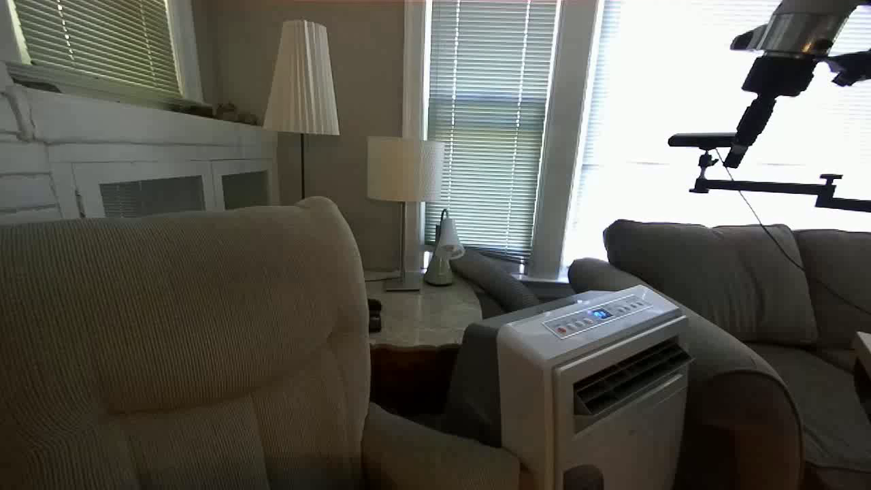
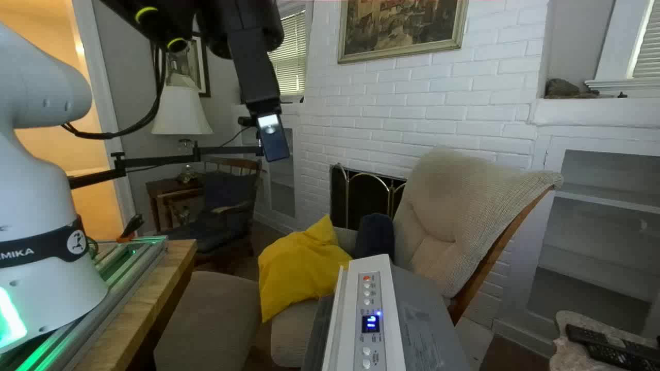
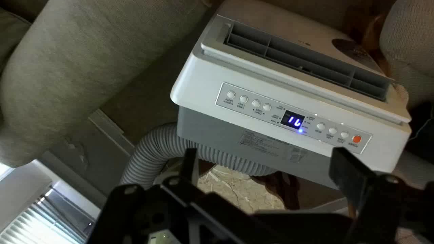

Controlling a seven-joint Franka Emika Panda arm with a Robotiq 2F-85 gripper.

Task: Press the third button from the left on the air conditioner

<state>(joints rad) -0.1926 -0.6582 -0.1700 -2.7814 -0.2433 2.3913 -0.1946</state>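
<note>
Wrist view shows one empty tool [image 3: 266, 159] spread wide, one air conditioner [image 3: 286, 93], eight buttons [image 3: 267, 107].

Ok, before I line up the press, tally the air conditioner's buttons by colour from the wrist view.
White buttons: 7 (4 on one side of the display, 3 on the other)
Orange button: 1
Total on the air conditioner: 8
</note>
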